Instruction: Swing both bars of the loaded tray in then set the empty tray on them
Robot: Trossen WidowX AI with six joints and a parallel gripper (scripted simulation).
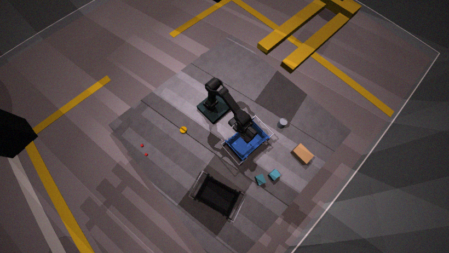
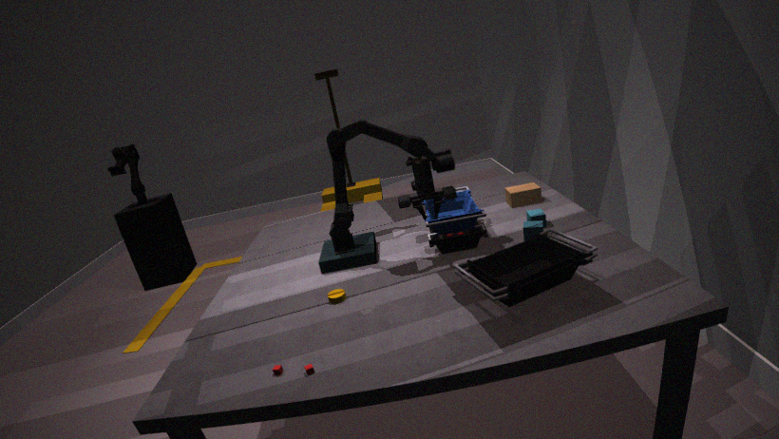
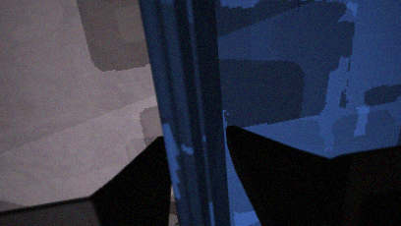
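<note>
The blue tray sits about level above a dark loaded tray, with a row of red blocks showing below it. Its own wire bars stick out past its ends. The loaded tray's bars are mostly hidden, so I cannot tell exactly how the blue tray bears on them. My gripper is open around the blue tray's long side wall on the arm's side, one finger inside and one outside, with a thin gap at the inner finger. In the top view the arm hides the fingertips.
Another black tray with bars swung out stands nearby. Teal blocks, an orange block and a grey cylinder lie beyond the stack. A yellow disc and two red cubes lie elsewhere.
</note>
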